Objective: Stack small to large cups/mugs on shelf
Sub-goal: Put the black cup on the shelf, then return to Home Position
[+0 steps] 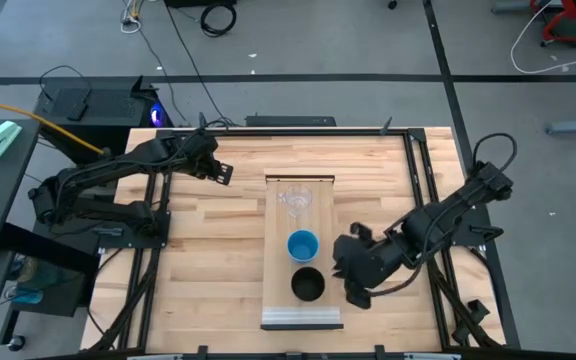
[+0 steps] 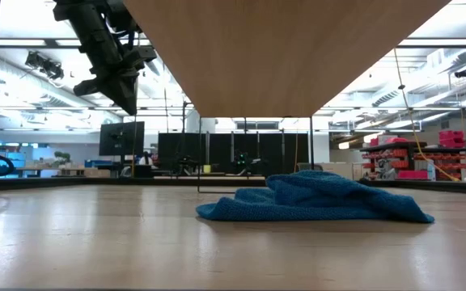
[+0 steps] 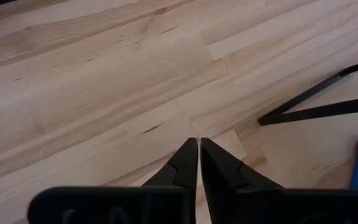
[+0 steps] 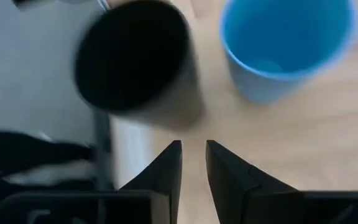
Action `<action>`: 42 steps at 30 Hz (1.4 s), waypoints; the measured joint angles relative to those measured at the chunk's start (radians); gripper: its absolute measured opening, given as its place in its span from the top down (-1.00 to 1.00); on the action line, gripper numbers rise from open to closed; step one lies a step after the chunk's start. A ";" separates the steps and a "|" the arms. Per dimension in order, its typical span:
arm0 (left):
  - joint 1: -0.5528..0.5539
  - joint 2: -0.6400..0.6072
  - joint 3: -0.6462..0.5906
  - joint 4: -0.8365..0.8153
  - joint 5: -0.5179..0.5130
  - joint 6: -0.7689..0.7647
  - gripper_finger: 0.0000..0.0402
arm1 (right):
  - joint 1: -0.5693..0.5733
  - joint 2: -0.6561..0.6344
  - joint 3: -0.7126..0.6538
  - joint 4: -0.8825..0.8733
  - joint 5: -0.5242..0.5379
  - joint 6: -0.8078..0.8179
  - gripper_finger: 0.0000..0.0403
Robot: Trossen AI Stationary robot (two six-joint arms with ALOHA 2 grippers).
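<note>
Right gripper raised beside the shelf, just off the black cup: fingers nearly together, a narrow gap between the tips, nothing pinched, no contact with either cup seen. Left gripper raised over bare worktop toward the far left corner, fingers pressed almost tip to tip, holding nothing.

Shelf a long, narrow, light-wood board lying in the middle of the worktop, long axis running from the far edge toward the near edge, pale metal strip across its near short end. Three round cups upright in a row along that axis, mouths up: clear cup at the far end, glassy and see-through; blue cup in the middle, smooth bright plastic, tapering toward the base; black cup nearest the metal strip, matt dark interior. Each apart from its neighbour, none nested.

Worktop of butcher-block strips, pale grain with darker streaks. Seen from the low camera, a crumpled blue cloth, soft and nubbly, lying on a surface under a wooden underside.
</note>
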 joint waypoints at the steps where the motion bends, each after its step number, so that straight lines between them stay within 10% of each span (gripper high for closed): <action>1: 0.000 0.000 0.000 0.000 0.000 0.001 0.88 | 0.000 -0.009 -0.034 0.064 0.000 0.009 0.60; 27: 0.000 0.000 0.000 0.000 0.000 0.042 0.92 | -0.011 0.030 -0.096 0.177 -0.093 0.043 0.61; 42: 0.000 0.000 0.000 0.010 0.007 0.036 0.89 | -0.008 -0.276 -0.095 0.141 -0.042 0.035 0.61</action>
